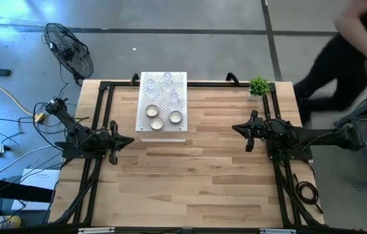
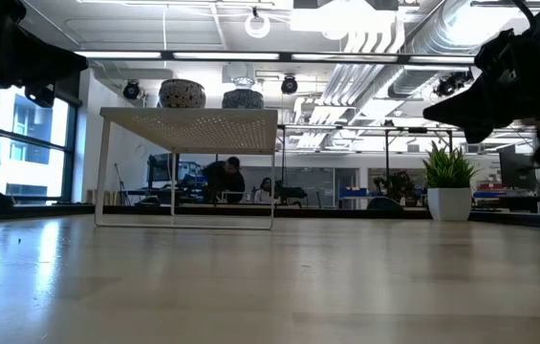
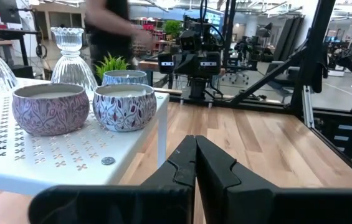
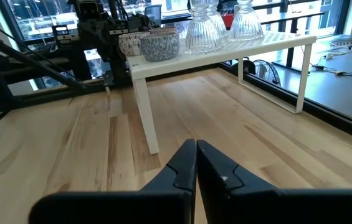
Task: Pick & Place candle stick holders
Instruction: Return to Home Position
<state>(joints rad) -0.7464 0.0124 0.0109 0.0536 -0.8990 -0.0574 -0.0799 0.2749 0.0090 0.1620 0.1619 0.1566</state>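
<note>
**Holders shelved, arms parked**

The candle holders (image 1: 175, 117) stand together on the white shelf (image 1: 164, 134) at the table's (image 1: 196, 175) far edge, so the placing looks finished. The left gripper (image 1: 130, 140) and right gripper (image 1: 236, 129) wait at the sides, jaws clenched on nothing.

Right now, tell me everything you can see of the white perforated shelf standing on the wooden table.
The white perforated shelf has a flat rectangular top, seemingly painted metal, pierced with small flower-like holes. It stands level on thin white legs on the light wooden table, near the edge at the top of the high view, left of centre. Three clear ribbed glass holders and three round patterned cups rest on top. Nothing else appears to touch it.
</note>
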